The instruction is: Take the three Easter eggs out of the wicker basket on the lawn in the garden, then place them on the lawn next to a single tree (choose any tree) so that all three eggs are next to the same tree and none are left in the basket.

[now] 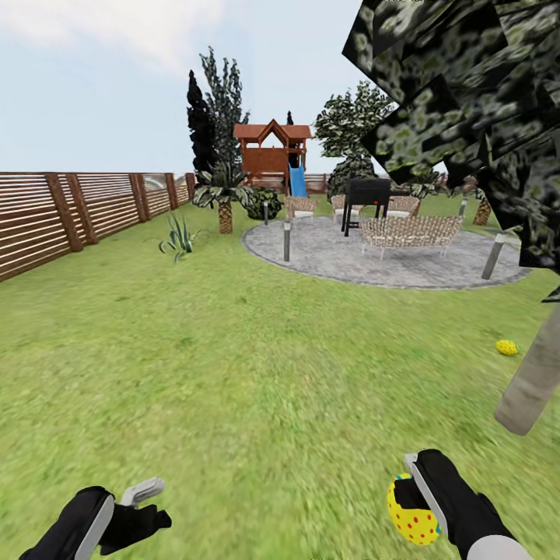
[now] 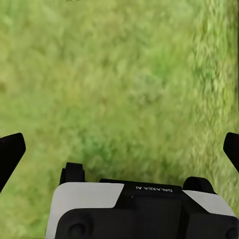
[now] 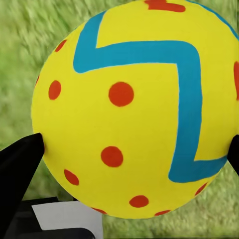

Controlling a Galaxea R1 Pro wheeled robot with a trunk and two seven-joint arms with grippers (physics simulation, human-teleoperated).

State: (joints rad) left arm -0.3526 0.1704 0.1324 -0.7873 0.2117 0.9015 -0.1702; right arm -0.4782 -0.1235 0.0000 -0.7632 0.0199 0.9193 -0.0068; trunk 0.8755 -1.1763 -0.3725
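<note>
My right gripper (image 1: pixel 411 498) is shut on a yellow Easter egg (image 1: pixel 412 515) with a blue zigzag and red dots, low at the right over the lawn (image 1: pixel 257 365). In the right wrist view the egg (image 3: pixel 134 104) sits between the two black fingertips (image 3: pixel 20 162). A second egg (image 1: pixel 507 347) lies on the grass close to the tree's pale trunk (image 1: pixel 533 381), under its dark speckled crown (image 1: pixel 474 101). My left gripper (image 1: pixel 144 502) hangs open and empty at the lower left, above bare grass (image 2: pixel 119 84). The wicker basket and the third egg are out of view.
A brown slatted fence (image 1: pixel 47 218) runs along the left. Ahead lies a round grey paved area (image 1: pixel 373 257) with pale woven chairs (image 1: pixel 410 233), a black grill (image 1: pixel 367 198) and short lamp posts (image 1: pixel 286 241). Behind stand a palm (image 1: pixel 224 198), a cypress (image 1: pixel 201 124) and a playhouse (image 1: pixel 272 152).
</note>
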